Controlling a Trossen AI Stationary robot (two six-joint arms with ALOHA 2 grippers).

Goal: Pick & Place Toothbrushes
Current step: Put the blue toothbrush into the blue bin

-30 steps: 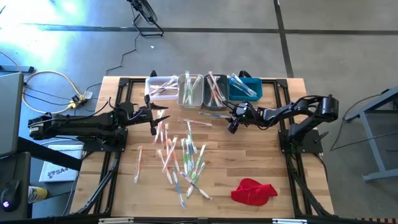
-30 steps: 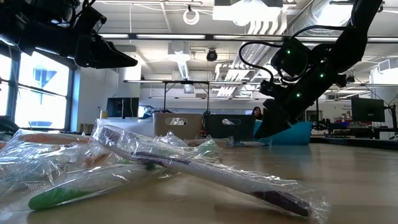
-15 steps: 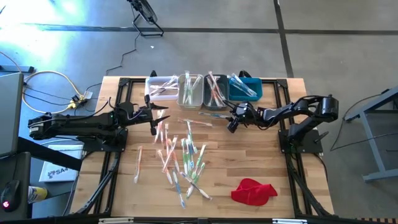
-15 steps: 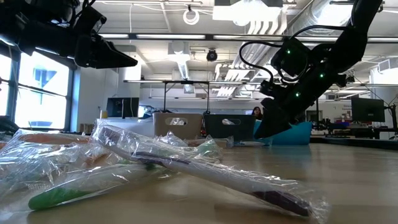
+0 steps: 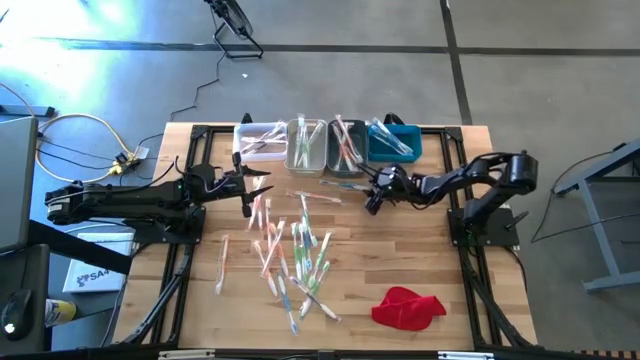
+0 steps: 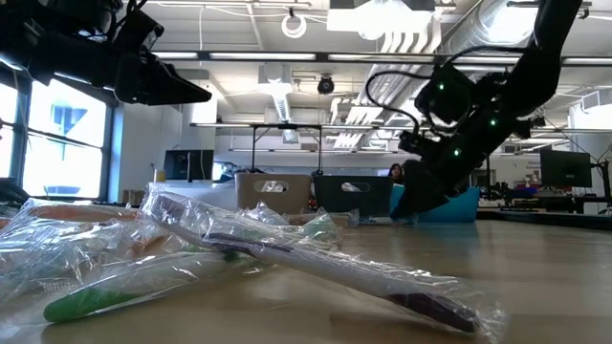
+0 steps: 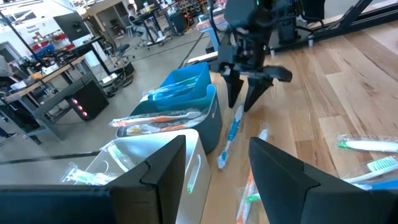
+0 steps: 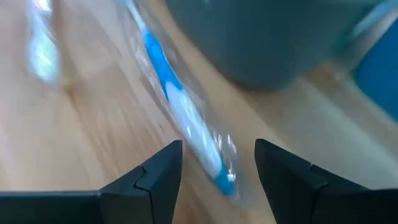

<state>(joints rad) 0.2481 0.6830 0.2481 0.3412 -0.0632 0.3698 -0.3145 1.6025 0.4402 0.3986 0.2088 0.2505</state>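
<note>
- Your right gripper point(image 5: 372, 203) is low over the table just in front of the grey bin point(image 5: 346, 148), fingers apart and the end of a blue-handled toothbrush between them. In the right wrist view the blue-handled toothbrush point(image 8: 180, 112) lies flat on the wood, mostly ahead of the open fingers, so the pose reads as a line-up for a pick.
- That brush lies beside the grey bin's wall. I judge you need to come down with one finger on either side of the handle, since the wrapper looks slippery and the bin leaves little room.
- Your left gripper point(image 5: 256, 180) waits above the table near the white bin point(image 5: 262, 142), fingers apart and empty. It sits clear of the right arm's working spot.
- Most of the loose toothbrushes point(image 5: 290, 250) lie scattered in the middle of the table, overlapping one another. A few already lie in the white, beige point(image 5: 305, 146), grey and blue bins point(image 5: 396, 142) along the far edge, apparently sorted by handle colour.
- The red cloth point(image 5: 406, 307) lies near the front edge, well apart from both arms.
- If the colour sorting holds, the blue-handled brush belongs in the blue bin, next to the grey one.
</note>
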